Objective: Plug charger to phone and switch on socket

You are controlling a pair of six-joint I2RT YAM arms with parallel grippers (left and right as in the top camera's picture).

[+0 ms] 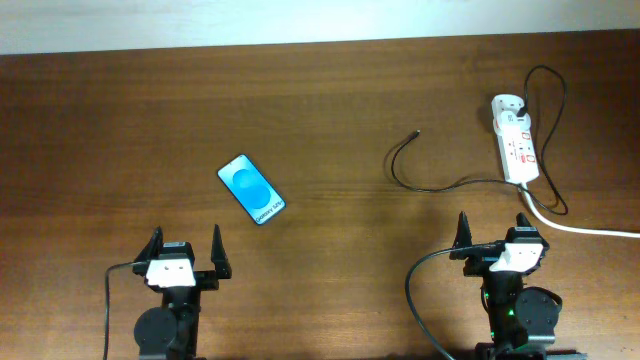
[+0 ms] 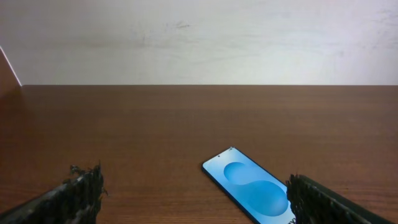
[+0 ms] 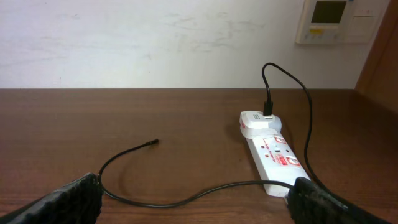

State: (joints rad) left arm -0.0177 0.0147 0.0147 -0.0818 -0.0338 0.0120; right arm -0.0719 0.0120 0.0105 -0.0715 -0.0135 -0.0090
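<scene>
Left claw (image 1: 186, 242) and right claw (image 1: 495, 228) both gape empty; nothing begun. Next, likely, right claw grasps charger (image 1: 393, 165) tip lying ahead-left of it.

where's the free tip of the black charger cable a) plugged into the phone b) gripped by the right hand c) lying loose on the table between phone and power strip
c: the tip of the charger lies bare on the table between the phone and the socket, touching neither.
</scene>
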